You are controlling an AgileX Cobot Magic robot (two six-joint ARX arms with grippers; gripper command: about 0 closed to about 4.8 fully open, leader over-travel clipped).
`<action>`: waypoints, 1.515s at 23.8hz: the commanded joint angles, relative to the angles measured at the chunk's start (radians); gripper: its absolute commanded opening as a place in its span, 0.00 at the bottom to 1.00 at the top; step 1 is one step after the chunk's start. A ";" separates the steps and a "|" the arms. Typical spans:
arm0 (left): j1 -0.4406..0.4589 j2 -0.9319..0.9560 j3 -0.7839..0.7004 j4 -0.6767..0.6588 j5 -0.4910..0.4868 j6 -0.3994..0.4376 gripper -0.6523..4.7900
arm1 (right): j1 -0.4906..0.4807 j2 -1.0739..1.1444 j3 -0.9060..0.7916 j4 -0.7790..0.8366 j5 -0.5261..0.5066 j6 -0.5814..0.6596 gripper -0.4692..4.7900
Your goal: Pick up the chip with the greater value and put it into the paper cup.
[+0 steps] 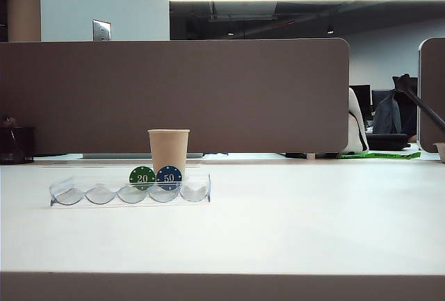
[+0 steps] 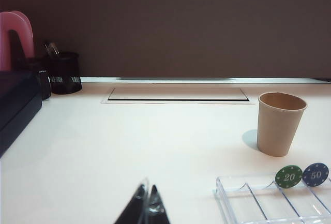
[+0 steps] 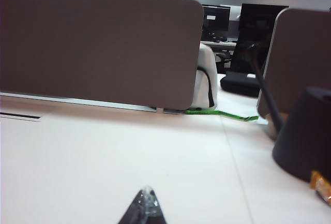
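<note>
Out on the white table [image 1: 292, 224], the blue 50 chip [image 1: 169, 176] stands on edge in the clear plastic chip tray [image 1: 130, 193], touching the green 20 chip [image 1: 142, 177] on its left, with the paper cup [image 1: 168, 150] upright just behind them. No arm shows in the exterior view. Only the wrist views reveal the grippers: the left gripper [image 2: 145, 209] pinched together, empty, near the tray's left end; the right gripper [image 3: 144, 206] closed tight on nothing, well off to the right beside a dark rounded base [image 3: 305, 133].
</note>
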 commanded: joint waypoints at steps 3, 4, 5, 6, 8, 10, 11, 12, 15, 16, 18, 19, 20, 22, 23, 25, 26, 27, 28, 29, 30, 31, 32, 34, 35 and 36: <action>0.000 0.001 0.008 0.019 0.101 0.024 0.11 | 0.000 0.032 0.139 -0.164 0.010 -0.068 0.09; 0.000 0.001 0.010 0.013 0.148 0.024 0.11 | 0.000 0.071 0.187 -0.184 0.009 -0.068 0.09; 0.000 0.001 0.013 0.005 0.163 0.024 0.11 | 0.001 0.093 0.209 -0.189 0.010 -0.067 0.09; 0.000 0.001 0.020 -0.010 0.174 0.024 0.11 | 0.002 0.120 0.232 -0.195 0.009 -0.068 0.09; 0.000 0.001 0.032 -0.029 0.184 0.024 0.11 | 0.002 0.192 0.291 -0.210 0.009 -0.068 0.09; 0.000 0.001 0.040 -0.034 0.189 0.024 0.11 | 0.003 0.278 0.362 -0.237 0.002 -0.068 0.09; 0.000 0.001 0.045 -0.034 0.204 0.024 0.11 | 0.005 0.320 0.397 -0.251 -0.002 -0.068 0.09; 0.000 0.001 0.047 -0.032 0.210 0.024 0.11 | 0.005 0.363 0.433 -0.266 -0.010 -0.068 0.09; 0.000 0.001 0.050 -0.034 0.234 0.024 0.11 | 0.005 0.510 0.557 -0.304 -0.069 -0.068 0.09; 0.000 0.001 0.050 -0.034 0.235 0.023 0.11 | 0.005 0.563 0.606 -0.317 -0.101 -0.067 0.09; 0.000 0.001 0.051 -0.035 0.253 0.021 0.11 | 0.006 0.644 0.684 -0.346 -0.151 -0.068 0.09; 0.000 0.001 0.051 -0.036 0.256 0.014 0.11 | 0.006 0.698 0.732 -0.364 -0.180 -0.068 0.09; 0.000 0.001 0.053 -0.039 0.267 0.008 0.11 | 0.006 0.739 0.770 -0.378 -0.205 -0.068 0.09; 0.000 0.001 0.057 -0.049 0.308 -0.006 0.11 | 0.021 0.839 0.859 -0.409 -0.243 -0.068 0.09; 0.000 0.001 0.062 -0.072 0.328 -0.011 0.11 | 0.046 0.900 0.913 -0.423 -0.242 -0.074 0.09; 0.000 0.008 0.096 -0.162 0.331 -0.010 0.11 | 0.103 1.000 0.993 -0.436 -0.234 -0.118 0.09; 0.000 0.014 0.106 -0.172 0.331 -0.010 0.11 | 0.131 1.040 1.022 -0.438 -0.222 -0.120 0.09; 0.000 0.027 0.129 -0.183 0.330 -0.010 0.11 | 0.173 1.101 1.066 -0.444 -0.189 -0.120 0.09; 0.000 0.037 0.140 -0.182 0.330 -0.010 0.11 | 0.200 1.137 1.092 -0.453 -0.168 -0.121 0.09; 0.000 0.069 0.172 -0.193 0.333 -0.009 0.11 | 0.241 1.195 1.131 -0.463 -0.146 -0.122 0.09; 0.000 0.089 0.190 -0.201 0.335 -0.004 0.11 | 0.264 1.229 1.153 -0.463 -0.135 -0.124 0.09; -0.001 0.140 0.229 -0.221 0.338 0.019 0.11 | 0.296 1.281 1.183 -0.463 -0.125 -0.124 0.09; -0.002 0.174 0.251 -0.224 0.341 0.032 0.11 | 0.313 1.312 1.201 -0.464 -0.125 -0.124 0.09; -0.013 0.265 0.311 -0.220 0.340 0.068 0.11 | 0.356 1.389 1.247 -0.463 -0.125 -0.124 0.09; -0.023 0.320 0.346 -0.217 0.340 0.084 0.11 | 0.374 1.432 1.276 -0.463 -0.126 -0.125 0.09; -0.034 0.361 0.370 -0.219 0.340 0.095 0.11 | 0.386 1.464 1.302 -0.464 -0.129 -0.135 0.09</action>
